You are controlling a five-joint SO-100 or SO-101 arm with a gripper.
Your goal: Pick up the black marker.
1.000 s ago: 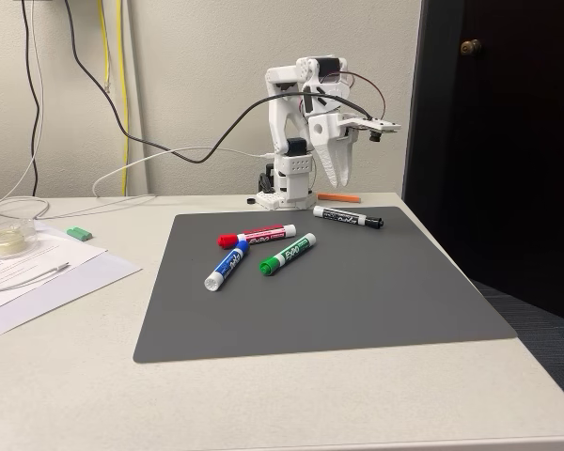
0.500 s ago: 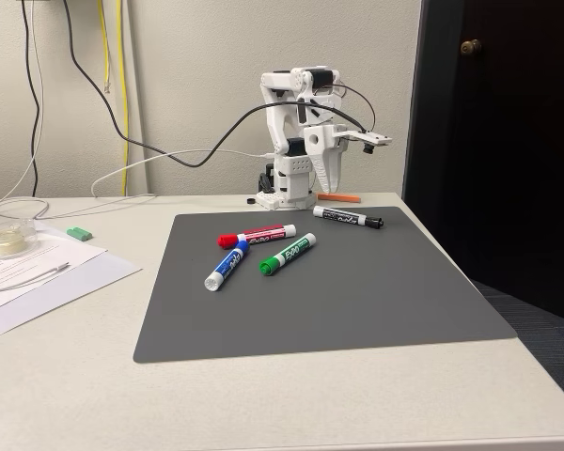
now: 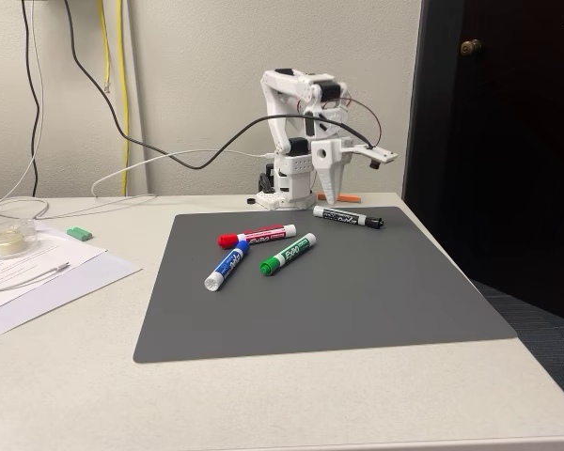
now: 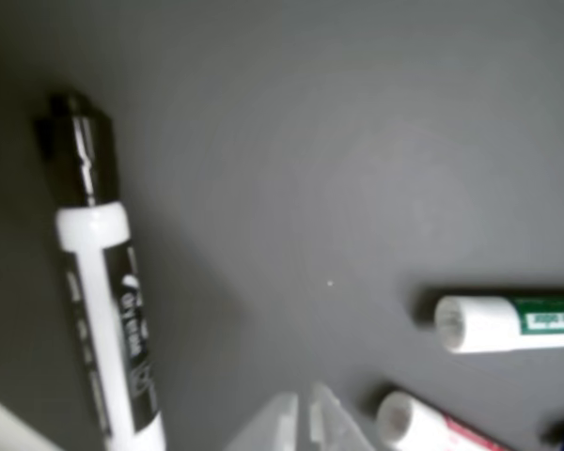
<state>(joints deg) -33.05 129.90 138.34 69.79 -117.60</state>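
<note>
Along the left edge of the wrist view lies the black marker, untouched on the grey mat, while the gripper, tips nearly pressed together, sits beside it, seemingly not yet aligned.

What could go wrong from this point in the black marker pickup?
1. In the wrist view the gripper tips look nearly closed and sit beside the black marker, not over it; descending like this would probably miss or nudge it.
2. The marker is round and lies flat on the grey mat, so an off-centre touch may roll it.
3. The red marker lies close to the tips and might get bumped.
</note>
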